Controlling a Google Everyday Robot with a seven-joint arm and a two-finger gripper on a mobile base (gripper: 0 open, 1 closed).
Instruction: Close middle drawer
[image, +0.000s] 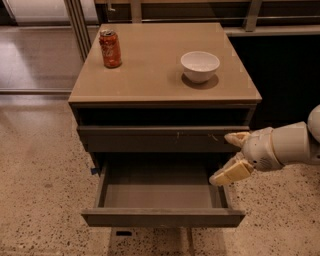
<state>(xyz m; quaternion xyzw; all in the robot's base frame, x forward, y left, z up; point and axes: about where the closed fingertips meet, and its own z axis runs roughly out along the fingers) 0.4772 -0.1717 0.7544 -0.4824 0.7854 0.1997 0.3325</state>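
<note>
One red can (110, 48) stands back left on the table (150, 75), clear of the work. Below centre, the middle drawer (162, 218) juts far out, its front strip facing the camera, ready for a push. A white bowl (200, 66) sits further right on top. Rightmost, the end effector (222, 157) hovers by the drawer's right wall, fingers (232, 172) spread apart, holding nothing; nothing seems to block the drawer's path.
</note>
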